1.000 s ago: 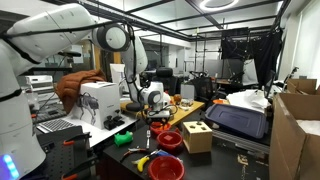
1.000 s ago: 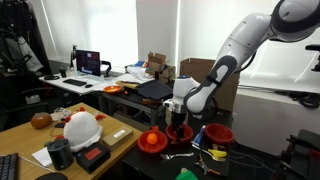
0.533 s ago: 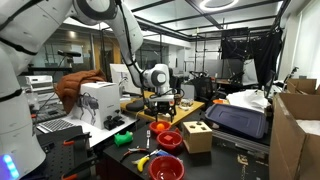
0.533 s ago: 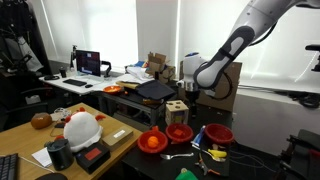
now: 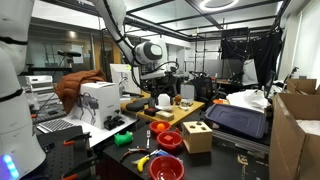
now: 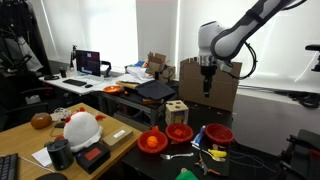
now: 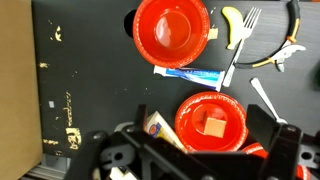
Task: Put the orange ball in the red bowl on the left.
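Note:
My gripper [image 5: 170, 73] [image 6: 207, 82] hangs high above the dark table, open and empty. Three red bowls show in an exterior view: a left one [image 6: 152, 141], a middle one [image 6: 180, 132] and a right one [image 6: 218, 134]. In the wrist view, an empty red bowl [image 7: 170, 25] lies at the top. Between the wide-open fingers of the gripper [image 7: 205, 140] sits another red bowl [image 7: 230, 105] holding a pale orange cube [image 7: 212, 126]. I can make out the orange ball in a red bowl in both exterior views.
A banana [image 7: 233, 25], a fork [image 7: 238, 52], a blue-white tube [image 7: 190, 74] and a small carton [image 7: 160, 128] lie around the bowls. A wooden box with holes [image 5: 197, 135] [image 6: 177, 110] stands by them. Cluttered desks and cardboard boxes [image 5: 295, 130] surround the table.
The arm has risen from just above the bowls to well above the table. The gripper stayed open and empty throughout.

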